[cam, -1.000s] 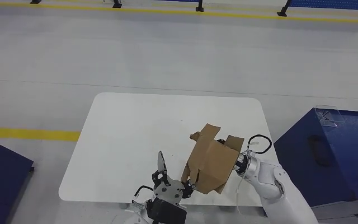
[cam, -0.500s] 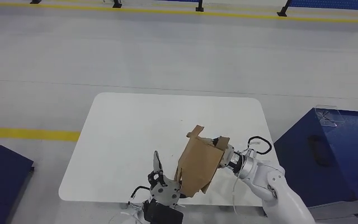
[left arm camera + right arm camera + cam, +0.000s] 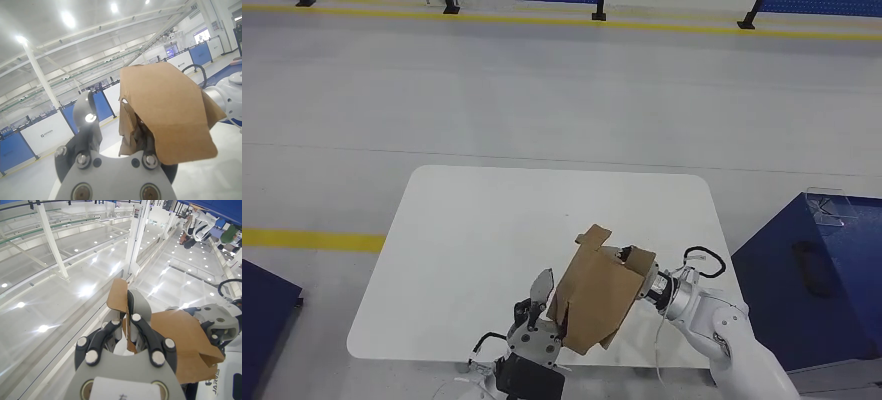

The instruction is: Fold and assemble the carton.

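A brown cardboard carton point(image 3: 594, 292), partly folded with loose flaps, hangs above the near edge of the white table point(image 3: 472, 250). My right gripper point(image 3: 127, 306) is shut on one thin cardboard wall of the carton point(image 3: 179, 332), coming in from the carton's right side point(image 3: 630, 260). My left gripper point(image 3: 552, 300) sits below and left of the carton, open. One of its fingers point(image 3: 88, 106) stands free. The other is hidden behind a hanging flap of the carton point(image 3: 166, 113). The left gripper's body point(image 3: 215, 323) shows past the cardboard in the right wrist view.
A dark blue box point(image 3: 822, 280) stands on the floor right of the table, close to the right arm. Another blue object point(image 3: 262, 310) lies off the table's left side. The table's surface stretches away beyond the carton.
The right arm has carried the carton left, over the left gripper. The left gripper has begun to close, and its free finger now leans toward the carton.
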